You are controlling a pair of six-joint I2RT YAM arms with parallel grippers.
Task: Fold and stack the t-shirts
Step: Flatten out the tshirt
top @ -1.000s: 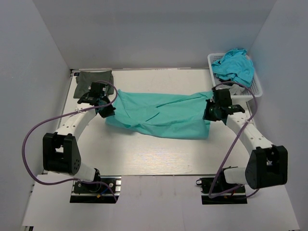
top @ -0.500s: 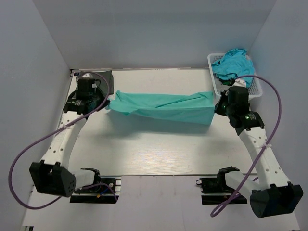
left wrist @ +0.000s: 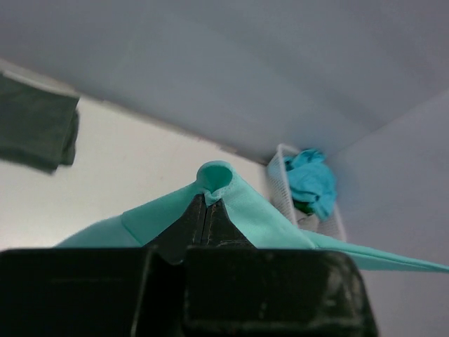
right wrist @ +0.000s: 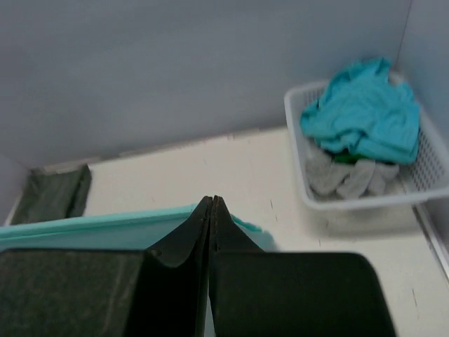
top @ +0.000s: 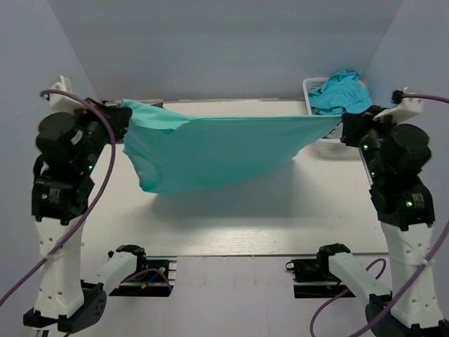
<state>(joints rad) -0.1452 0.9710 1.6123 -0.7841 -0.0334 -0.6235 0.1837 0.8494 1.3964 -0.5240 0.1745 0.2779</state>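
Slippage looks the risk: teal t-shirt [top: 210, 151] stretched between left tool [top: 123, 109] at 9 o'clock and right tool [top: 342, 123] at 3, each pinching only a small edge.

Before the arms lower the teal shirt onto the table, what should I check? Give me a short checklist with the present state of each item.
1. Grip of left gripper on teal shirt: ok, shut on it.
2. Grip of right gripper on the other end: ok, shut on it.
3. Top edge taut between the grippers: ok.
4. Shirt hangs evenly: not ok, the left part sags lower.
5. The dark shirt folded and apart from the teal one: ok.
6. Right end free of the basket: ok.
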